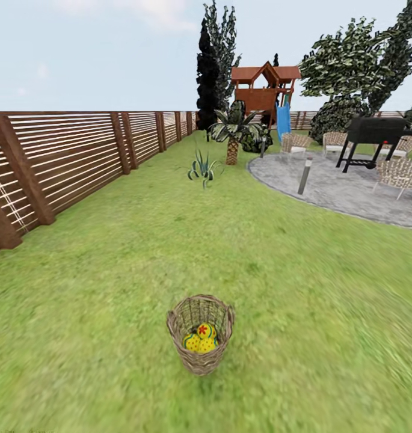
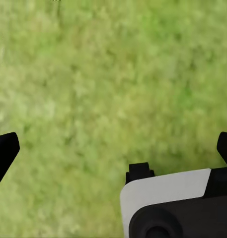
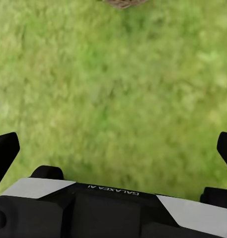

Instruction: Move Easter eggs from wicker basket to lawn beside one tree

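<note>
The wicker basket stands upright on the lawn, near and centred in the head view. Inside it lie the yellow Easter eggs; the top one bears a red flower and another has dots. A sliver of the basket's rim shows at one edge of the right wrist view. My left gripper is open over bare grass, its black fingertips spread wide. The right gripper is also open over grass, short of the basket. A tree with dark, pale-speckled leaves stands far off at the back right.
A brown slat fence runs along the left. A grey paved patio with a bollard, a black grill and wicker chairs lies at the right. A palm, a spiky plant, a tall dark tree and a playhouse stand far ahead.
</note>
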### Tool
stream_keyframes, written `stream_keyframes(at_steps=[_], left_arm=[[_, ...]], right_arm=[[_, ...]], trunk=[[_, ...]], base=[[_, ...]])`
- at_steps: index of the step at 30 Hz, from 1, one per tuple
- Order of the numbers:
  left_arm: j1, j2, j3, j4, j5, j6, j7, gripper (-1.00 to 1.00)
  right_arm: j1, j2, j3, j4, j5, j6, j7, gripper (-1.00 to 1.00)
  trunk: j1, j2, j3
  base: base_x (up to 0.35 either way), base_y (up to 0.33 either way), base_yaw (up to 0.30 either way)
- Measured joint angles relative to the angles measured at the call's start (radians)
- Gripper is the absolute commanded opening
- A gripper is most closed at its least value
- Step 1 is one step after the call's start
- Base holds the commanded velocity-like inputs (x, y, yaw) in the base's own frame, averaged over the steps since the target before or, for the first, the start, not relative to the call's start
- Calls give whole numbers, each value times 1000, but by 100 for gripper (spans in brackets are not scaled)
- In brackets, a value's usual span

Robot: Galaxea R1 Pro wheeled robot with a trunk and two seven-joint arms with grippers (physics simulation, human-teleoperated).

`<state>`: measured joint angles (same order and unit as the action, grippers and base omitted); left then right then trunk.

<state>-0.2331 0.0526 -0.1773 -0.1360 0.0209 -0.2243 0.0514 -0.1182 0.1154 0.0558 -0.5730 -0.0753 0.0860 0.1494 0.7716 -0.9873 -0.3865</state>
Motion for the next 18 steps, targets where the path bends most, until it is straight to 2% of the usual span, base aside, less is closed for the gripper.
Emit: stream_keyframes(at_steps=[12,18], left_arm=[[0,1,0,0,0,-8,0,100],[0,1,0,0,0,-9,0,100]], right_arm=[[0,-1,-2,0,-1,0,0,100],[0,-1,-3,0,-1,0,0,100]], trunk=[[0,0,0],[0,0,-2]], base=[[134,-4,279],[256,0,277]])
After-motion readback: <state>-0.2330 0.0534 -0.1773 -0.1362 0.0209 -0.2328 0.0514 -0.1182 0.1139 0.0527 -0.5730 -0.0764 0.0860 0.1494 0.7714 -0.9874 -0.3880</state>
